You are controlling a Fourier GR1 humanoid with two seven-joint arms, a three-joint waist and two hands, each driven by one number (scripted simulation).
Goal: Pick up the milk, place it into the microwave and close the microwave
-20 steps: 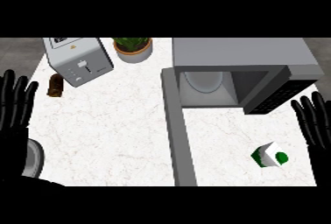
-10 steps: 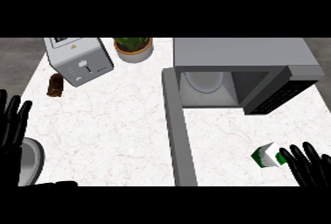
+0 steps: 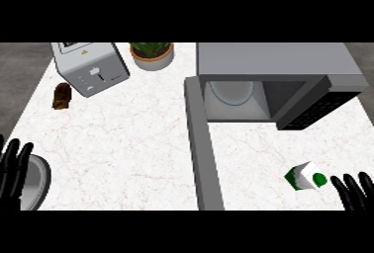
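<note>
The milk (image 3: 306,178) is a small white and green carton lying on the counter at the lower right. My right hand (image 3: 355,191) shows at the lower right corner, open with fingers straight, just right of and below the carton, apart from it. The grey microwave (image 3: 277,69) stands at the back right with its cavity open and a pale plate (image 3: 232,92) inside. Its door (image 3: 202,148) swings out toward me as a long grey bar left of the carton. My left hand (image 3: 13,170) rests open at the lower left edge.
A silver toaster (image 3: 89,68) and a potted plant (image 3: 152,53) stand at the back left. A small brown object (image 3: 62,95) lies left of the toaster. A grey round dish (image 3: 36,183) sits at the lower left, partly behind my left hand.
Both hands have dropped toward the lower edge of the view. The right hand has come down from beside the microwave to just right of and below the milk carton. The carton has not moved.
</note>
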